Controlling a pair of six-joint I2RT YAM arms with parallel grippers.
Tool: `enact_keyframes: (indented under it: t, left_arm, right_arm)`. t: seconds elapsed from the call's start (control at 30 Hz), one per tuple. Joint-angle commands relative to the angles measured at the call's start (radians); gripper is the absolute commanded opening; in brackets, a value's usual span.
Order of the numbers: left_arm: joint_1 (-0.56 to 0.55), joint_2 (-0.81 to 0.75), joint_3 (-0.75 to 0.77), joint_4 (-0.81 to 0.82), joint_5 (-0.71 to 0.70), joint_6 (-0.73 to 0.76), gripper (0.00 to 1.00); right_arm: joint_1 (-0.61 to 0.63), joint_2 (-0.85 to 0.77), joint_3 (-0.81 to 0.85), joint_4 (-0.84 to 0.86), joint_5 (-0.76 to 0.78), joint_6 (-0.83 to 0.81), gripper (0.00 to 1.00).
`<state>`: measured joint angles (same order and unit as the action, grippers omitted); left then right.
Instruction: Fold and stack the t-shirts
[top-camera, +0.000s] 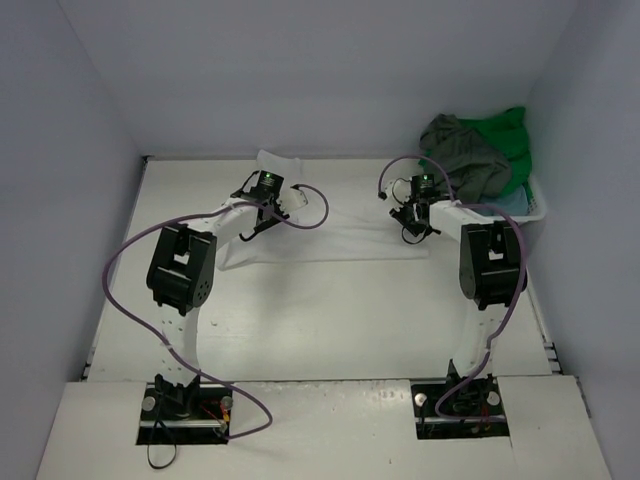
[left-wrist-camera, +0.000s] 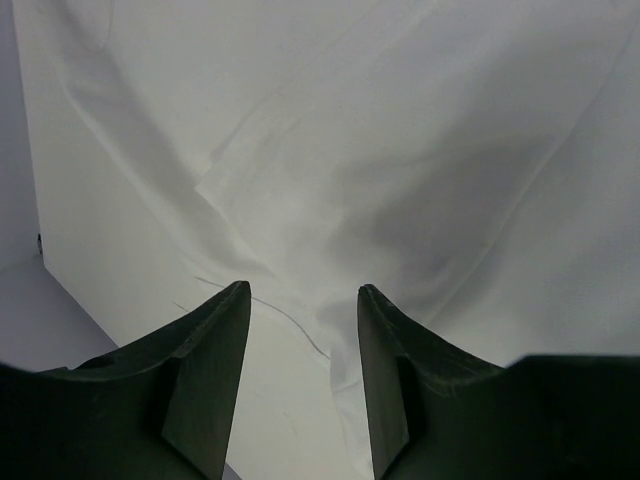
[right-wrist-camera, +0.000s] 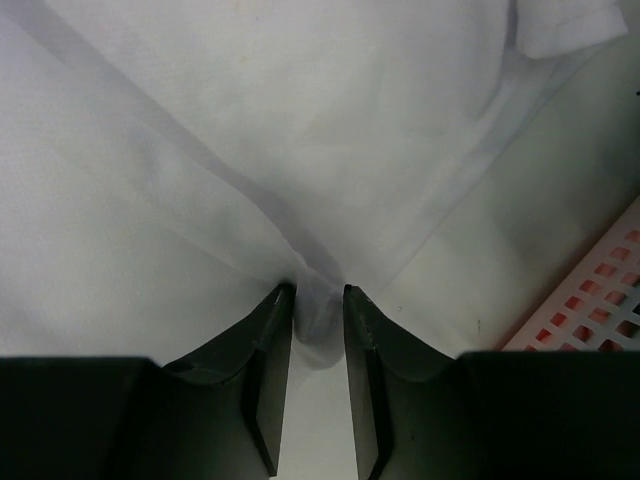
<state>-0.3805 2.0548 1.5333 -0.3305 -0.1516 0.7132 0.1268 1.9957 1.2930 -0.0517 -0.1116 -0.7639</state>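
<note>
A white t-shirt (top-camera: 340, 225) lies spread flat across the far middle of the table. My left gripper (top-camera: 257, 224) hovers low over the shirt's left part. In the left wrist view its jaws (left-wrist-camera: 304, 288) stand open, nothing between them, and the shirt's hem (left-wrist-camera: 300, 330) runs across below. At the shirt's right edge, my right gripper (top-camera: 415, 231) is also low. Its jaws (right-wrist-camera: 318, 290) are slightly apart with a small tuft of the white cloth (right-wrist-camera: 320, 310) still between the fingertips. A dark grey-olive t-shirt (top-camera: 465, 155) and a bright green t-shirt (top-camera: 510, 135) are heaped in the basket.
The white plastic basket (top-camera: 536, 207) stands at the far right against the wall; its latticed side (right-wrist-camera: 590, 320) is close to my right gripper. Pale walls enclose the table on the left, back and right.
</note>
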Motion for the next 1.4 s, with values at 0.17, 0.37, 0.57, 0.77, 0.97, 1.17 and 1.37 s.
enact_keyframes:
  t: [0.17, 0.37, 0.57, 0.77, 0.97, 1.17, 1.37]
  left_arm:
    - [-0.009, -0.053, -0.047, 0.050, -0.017, -0.024, 0.42]
    - [-0.011, -0.067, -0.078, 0.073, -0.011, -0.032, 0.42]
    - [-0.011, -0.068, -0.102, 0.088, -0.005, -0.035, 0.42]
    - [-0.011, -0.068, -0.130, 0.107, 0.001, -0.032, 0.41]
    - [-0.011, -0.064, -0.171, 0.137, 0.006, -0.031, 0.41]
    - [-0.011, -0.062, -0.196, 0.159, 0.003, -0.026, 0.40]
    - [-0.009, -0.076, -0.216, 0.171, -0.006, -0.023, 0.40]
  right_arm:
    - [0.005, -0.018, 0.019, 0.110, 0.093, 0.097, 0.27]
    - [0.005, -0.047, 0.020, 0.159, 0.109, 0.130, 0.27]
    - [0.005, -0.046, 0.032, 0.199, 0.156, 0.166, 0.27]
    - [0.011, -0.011, 0.052, 0.228, 0.200, 0.187, 0.27]
    - [0.033, 0.009, 0.046, 0.276, 0.268, 0.195, 0.27]
    - [0.074, -0.046, 0.011, 0.279, 0.280, 0.201, 0.28]
    - [0.105, -0.118, -0.014, 0.205, 0.182, 0.225, 0.13]
